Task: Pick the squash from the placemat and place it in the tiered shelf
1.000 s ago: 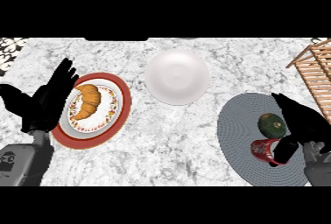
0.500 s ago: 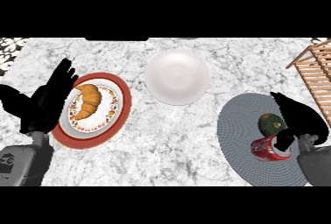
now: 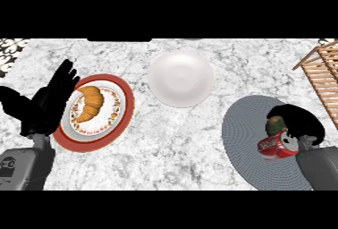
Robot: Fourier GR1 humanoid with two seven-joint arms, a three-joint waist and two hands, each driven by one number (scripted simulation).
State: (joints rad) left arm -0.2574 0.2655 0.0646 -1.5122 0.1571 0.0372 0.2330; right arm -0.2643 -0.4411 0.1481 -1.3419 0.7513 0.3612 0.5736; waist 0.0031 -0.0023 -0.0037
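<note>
While the left hand (image 3: 46, 105) rests open at nine o'clock beside the croissant plate (image 3: 124, 107), the right hand (image 3: 300, 125) curls over the green squash (image 3: 276, 125) on the placemat (image 3: 247, 134) at four o'clock, a red can (image 3: 277, 146) just below.

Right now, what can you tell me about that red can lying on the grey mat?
The red can lies on its side on the round grey placemat, its silvery end facing the upper right. White lettering runs along its red body, too small to read. It looks like a metal drinks can. A dark green squash sits just above it, and the robot's right hand curls round that squash, close beside the can.
</note>
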